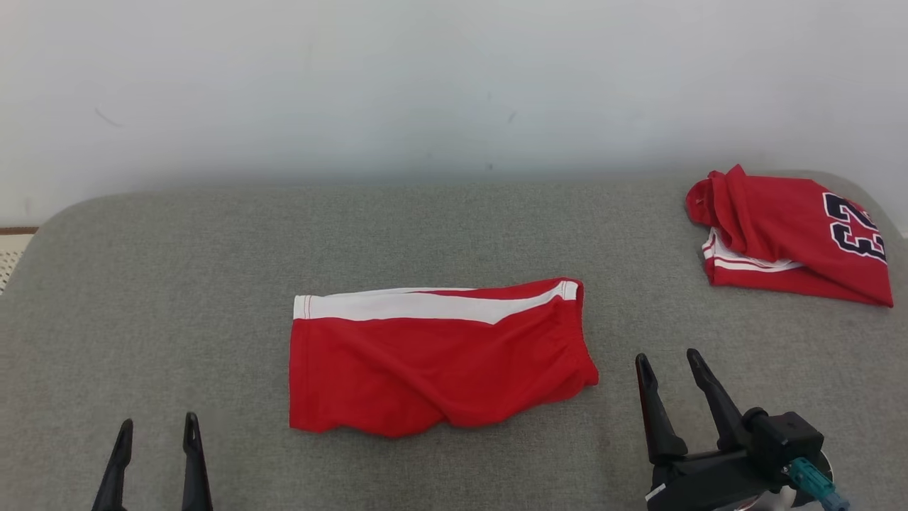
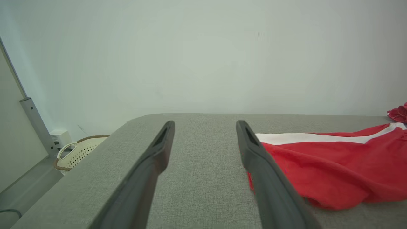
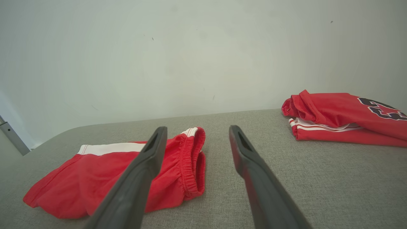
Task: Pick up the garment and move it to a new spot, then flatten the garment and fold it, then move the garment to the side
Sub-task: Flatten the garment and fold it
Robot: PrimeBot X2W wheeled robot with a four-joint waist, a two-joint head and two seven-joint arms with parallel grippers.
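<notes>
The garment (image 1: 433, 358) is a pair of red shorts with a white side stripe, folded in half and lying flat in the middle of the grey padded table (image 1: 213, 241). In the wrist views the garment (image 2: 334, 165) (image 3: 105, 171) lies untouched. My left gripper (image 1: 157, 426) stands open near the front edge, left of the garment and apart from it. To the garment's right, my right gripper (image 1: 668, 358) is also open, with nothing between its fingers. The left gripper (image 2: 205, 124) and right gripper (image 3: 196, 128) both show spread, empty fingers.
A folded red jersey (image 1: 791, 238) with dark numbers lies at the table's back right corner, also seen as the jersey (image 3: 343, 116). A pale wall stands behind the table. A cream perforated basket (image 2: 78, 151) sits on the floor off the table's left end.
</notes>
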